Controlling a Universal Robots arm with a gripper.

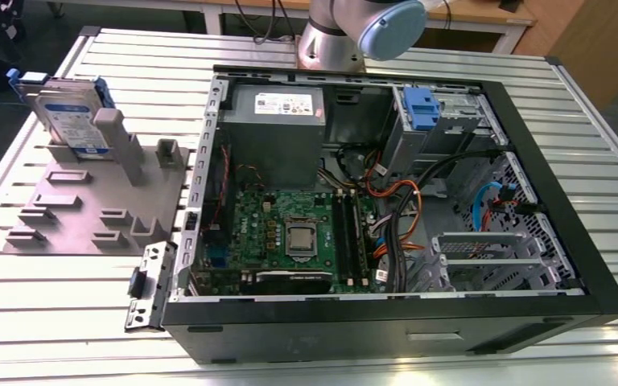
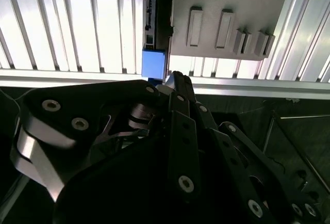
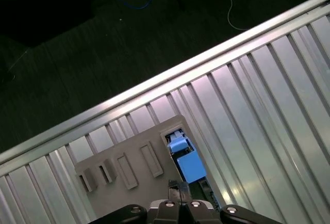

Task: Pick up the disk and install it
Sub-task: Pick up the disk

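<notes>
The disk [image 1: 64,117] stands on edge in a grey slotted fixture [image 1: 84,205] on the exterior view's left, its label facing out and blue rails on its sides. In both wrist views I look down on it from just above. Its blue rail [image 2: 154,63] [image 3: 186,163] and thin top edge show beside the fixture [image 2: 227,2] [image 3: 129,164]. My gripper [image 2: 175,79] [image 3: 179,189] hangs above the disk, apart from it, its fingertips pressed together with nothing between them.
The open computer case [image 1: 524,145] lies on the slatted metal table [image 1: 30,322] to the fixture's right, with a grey power-supply box [image 1: 274,121], the motherboard [image 1: 287,233], cables and a blue-latched drive bay [image 1: 422,108]. The arm's base [image 1: 336,36] stands behind the case. The table edge and dark floor [image 3: 103,38] lie beyond the fixture.
</notes>
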